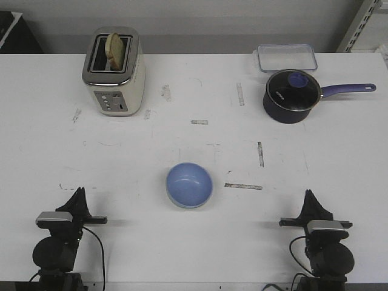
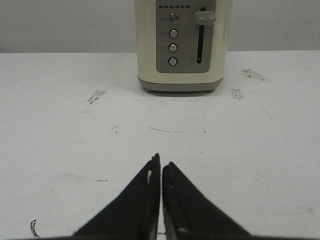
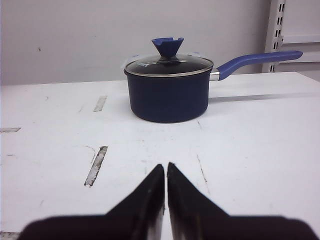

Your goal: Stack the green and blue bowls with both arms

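Note:
A light periwinkle blue bowl [image 1: 190, 184] sits upright on the white table [image 1: 194, 139], near the front middle. It looks like a single bowl; no green bowl shows in any view. My left gripper [image 1: 79, 193] rests at the front left, shut and empty, left of the bowl; in the left wrist view [image 2: 161, 162] its tips nearly touch. My right gripper [image 1: 310, 194] rests at the front right, shut and empty, right of the bowl; in the right wrist view [image 3: 166, 166] its tips meet.
A cream toaster [image 1: 114, 71] with a slice of bread stands at the back left, also in the left wrist view [image 2: 180, 45]. A dark navy saucepan [image 1: 292, 95] with a glass lid sits back right, also in the right wrist view [image 3: 169, 90]. A clear container [image 1: 286, 57] lies behind it.

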